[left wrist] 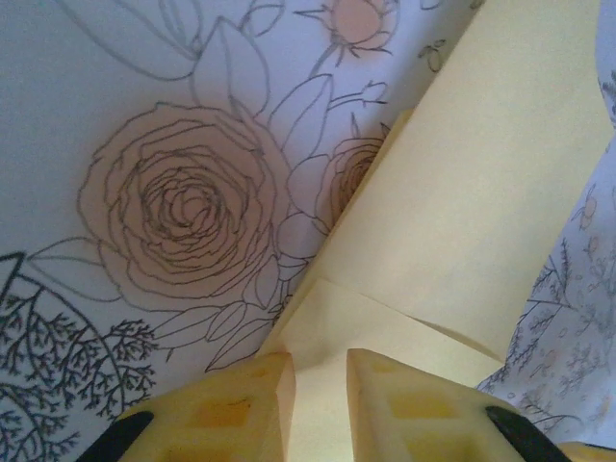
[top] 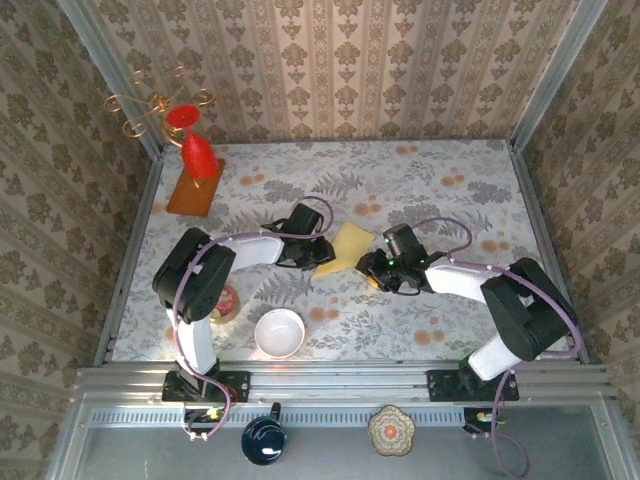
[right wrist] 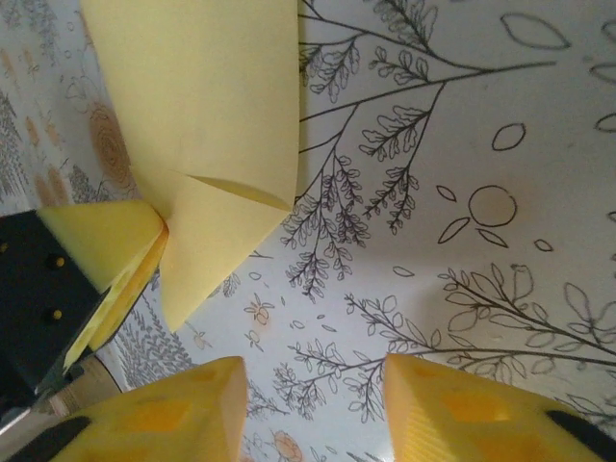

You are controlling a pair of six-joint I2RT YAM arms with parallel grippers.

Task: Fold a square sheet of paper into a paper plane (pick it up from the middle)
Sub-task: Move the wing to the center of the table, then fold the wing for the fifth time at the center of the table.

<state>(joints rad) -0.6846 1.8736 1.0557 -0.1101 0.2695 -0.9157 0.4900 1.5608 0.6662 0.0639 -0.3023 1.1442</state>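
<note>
Left claw (left wrist: 319, 375) closing over a corner of the part-folded paper (left wrist: 481, 183), mid-counter (left wrist: 115, 77) btwn both claws. Rt claw (right wrist: 310, 385) spread, low over counter just beside paper, not touching it.

a white bowl (top: 278, 332) sits low and left of centre on the flower-printed surface (top: 440, 190). up and to its left is a small red-patterned dish (top: 226, 300), partly hidden. at the upper left an orange-brown board (top: 196, 192) carries a red vase (top: 198, 156), with a gold wire ornament (top: 160, 105) above it. along the bottom edge stand a dark blue cup (top: 264, 440) and a flower-shaped dish (top: 391, 430).
</note>
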